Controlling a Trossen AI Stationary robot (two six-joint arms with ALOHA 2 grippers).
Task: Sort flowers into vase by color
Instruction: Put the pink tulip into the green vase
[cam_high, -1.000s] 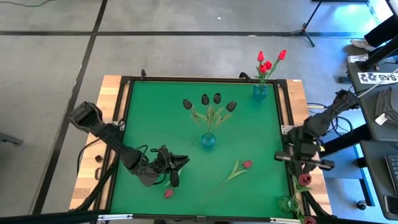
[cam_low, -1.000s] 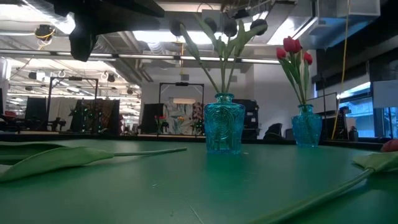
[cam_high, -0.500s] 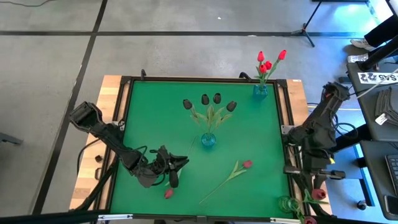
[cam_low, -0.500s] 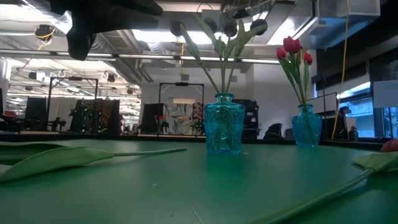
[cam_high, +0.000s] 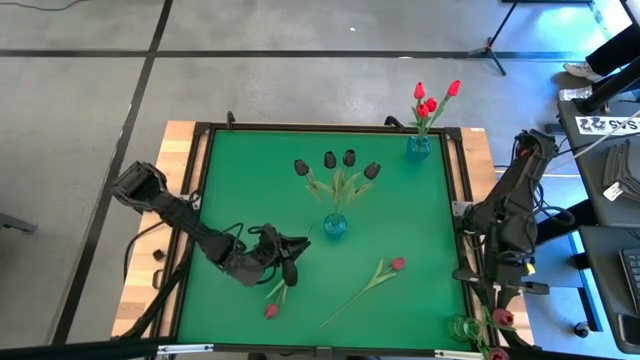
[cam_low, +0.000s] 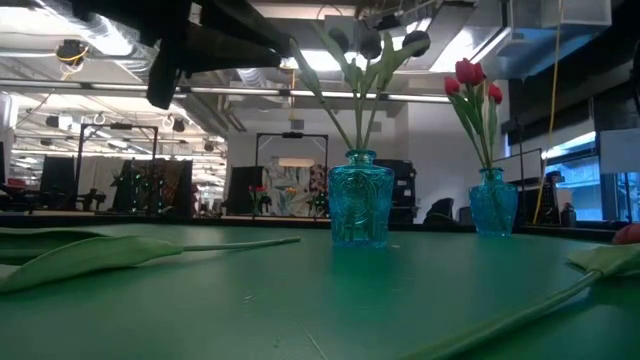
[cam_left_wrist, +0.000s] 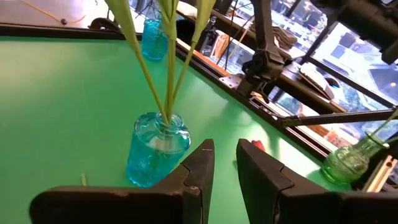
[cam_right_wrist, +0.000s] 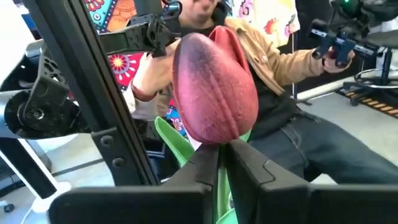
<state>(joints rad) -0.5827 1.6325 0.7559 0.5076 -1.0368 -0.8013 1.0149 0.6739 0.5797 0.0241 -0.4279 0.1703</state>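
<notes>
On the green surface (cam_high: 400, 210), the greatest change is at the right arm: it is swung toward the front along the right edge, and the right tool (cam_high: 503, 312) is now carried close above the green vase (cam_high: 462, 327) at the near right corner. A dusky pink tulip (cam_high: 503, 318) is pinched between its fingers by the stem just below the head; insertion into that vase is judged to be imminent.

The left tool (cam_high: 284, 262) is shifted a little toward the centre blue vase (cam_high: 335, 225), above the pink tulip (cam_high: 270, 311) lying near the front edge; its fingers are set slightly apart and nothing is held. A second pink tulip (cam_high: 397, 264) lies mid-surface, so two are judged left to sort. The dark tulips (cam_high: 338, 160) and the red tulips (cam_high: 432, 100) are already placed in blue vases.

The pinch on the stem is shown only in the right wrist view, where a seated person (cam_right_wrist: 292, 93) is also seen behind. The gap between the left fingers (cam_left_wrist: 202, 165) is given by the left wrist view.
</notes>
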